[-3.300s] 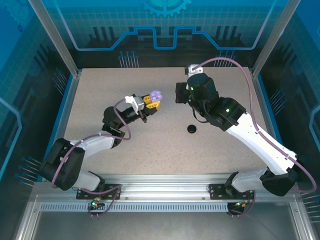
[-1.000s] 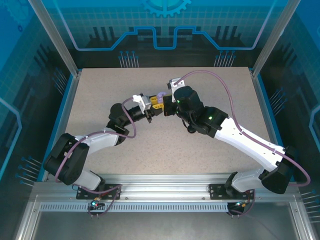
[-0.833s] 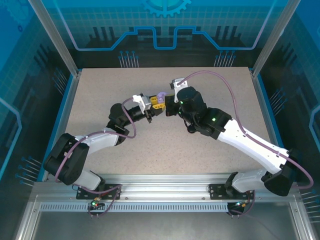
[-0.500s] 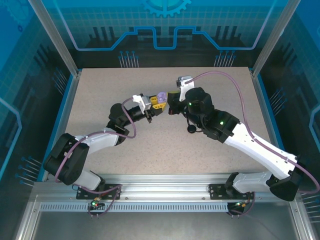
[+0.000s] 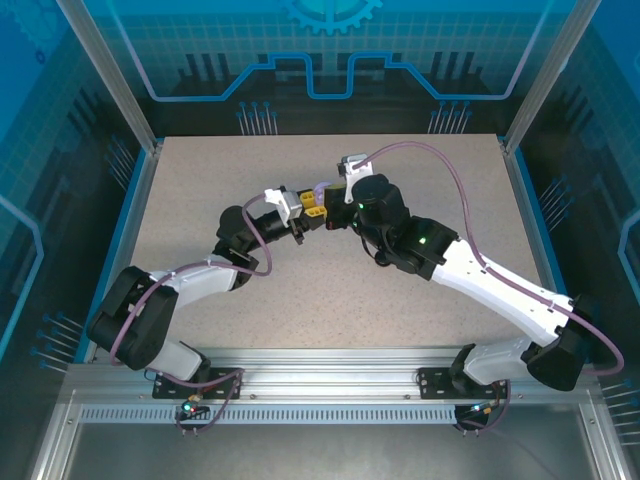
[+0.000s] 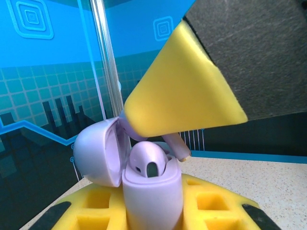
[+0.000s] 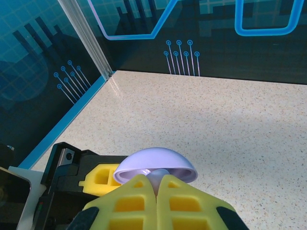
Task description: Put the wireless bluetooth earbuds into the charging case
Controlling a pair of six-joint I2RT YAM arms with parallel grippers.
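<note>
Snugly, left pincer (image 5: 312,207) grips the glossy domed case (image 6: 152,196); right pincer (image 7: 157,184) pinches a lavender earbud (image 6: 176,145).

White-and-black arms (image 5: 490,285) carry mauve cables (image 5: 410,144) and yellow fingers (image 7: 192,206).

The top camera looks down from the near edge over the whole counter (image 5: 200,200), while both wrist cameras look from opposite sides, very near the shared open lavender case (image 6: 151,196).

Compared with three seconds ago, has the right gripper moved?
Yes. The right gripper, pinching a lavender earbud, has shifted left, away from the right corner post, up to the lavender case held in the left gripper.
</note>
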